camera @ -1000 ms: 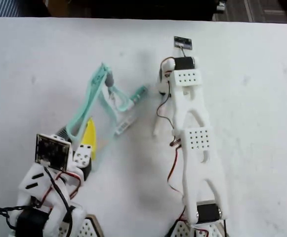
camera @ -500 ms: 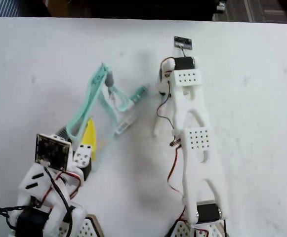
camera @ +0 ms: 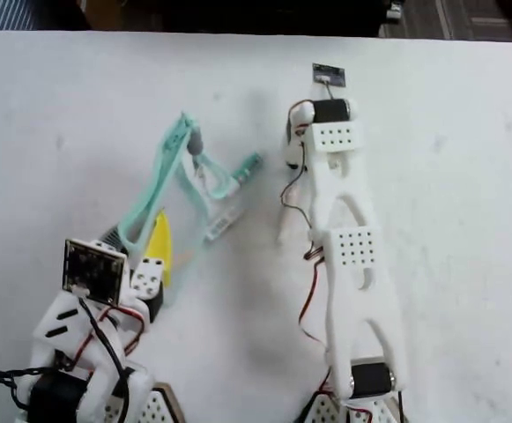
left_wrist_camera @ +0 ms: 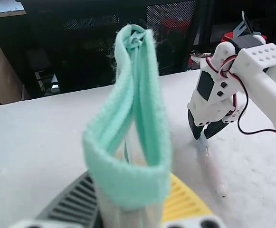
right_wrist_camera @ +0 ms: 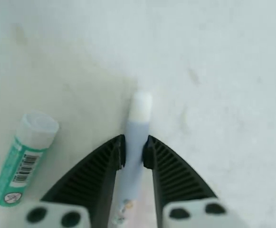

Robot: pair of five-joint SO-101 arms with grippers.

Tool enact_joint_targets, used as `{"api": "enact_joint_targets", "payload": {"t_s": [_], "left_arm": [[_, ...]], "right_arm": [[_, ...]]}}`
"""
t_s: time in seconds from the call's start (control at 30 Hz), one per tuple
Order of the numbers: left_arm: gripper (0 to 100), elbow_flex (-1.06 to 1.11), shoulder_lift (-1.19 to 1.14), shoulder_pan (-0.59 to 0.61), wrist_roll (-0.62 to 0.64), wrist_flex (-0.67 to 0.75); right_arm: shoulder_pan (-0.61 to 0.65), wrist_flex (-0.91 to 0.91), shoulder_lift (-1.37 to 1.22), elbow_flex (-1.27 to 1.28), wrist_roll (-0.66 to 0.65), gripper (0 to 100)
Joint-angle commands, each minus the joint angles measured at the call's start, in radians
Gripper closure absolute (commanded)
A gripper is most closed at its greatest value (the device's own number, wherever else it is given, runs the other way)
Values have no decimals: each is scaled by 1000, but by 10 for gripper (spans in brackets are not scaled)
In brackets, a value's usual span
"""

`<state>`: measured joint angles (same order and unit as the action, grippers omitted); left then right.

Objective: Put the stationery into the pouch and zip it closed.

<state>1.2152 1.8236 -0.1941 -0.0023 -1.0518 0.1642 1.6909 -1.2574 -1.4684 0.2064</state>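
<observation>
Currently L hand (left_wrist_camera: 128, 204) holds pouch (left_wrist_camera: 138, 118), R hand (right_wrist_camera: 134, 152) pinches blue stick (right_wrist_camera: 137, 128).

A robotics lab bench.
A white table (camera: 467, 176) carries two plastic arms (camera: 352, 264) with perforated printed shells. They have exposed black servo motors (camera: 330, 112), loose red and black wires (camera: 305, 304) and an uncovered circuit board (camera: 92, 267). Behind the table stand dark mesh panels (left_wrist_camera: 168, 21) and cluttered dark shelving.
</observation>
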Motion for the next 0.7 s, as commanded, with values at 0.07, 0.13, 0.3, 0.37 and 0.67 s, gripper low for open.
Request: {"api": "enact_joint_targets", "payload": {"t_s": [0.07, 0.13, 0.3, 0.37, 0.67], "left_arm": [[973, -52, 7, 2, -2, 0], [973, -52, 7, 2, -2, 0], [973, -52, 7, 2, -2, 0], [973, -52, 7, 2, -2, 0], [973, -52, 7, 2, -2, 0]], "right_arm": [[-15, 36, 151, -28, -115, 981], [-16, 36, 196, -23, -173, 981], [-21, 36, 400, 107, -193, 981], [-13, 35, 506, 195, -192, 981], [31, 30, 949, 523, -192, 981]]}}
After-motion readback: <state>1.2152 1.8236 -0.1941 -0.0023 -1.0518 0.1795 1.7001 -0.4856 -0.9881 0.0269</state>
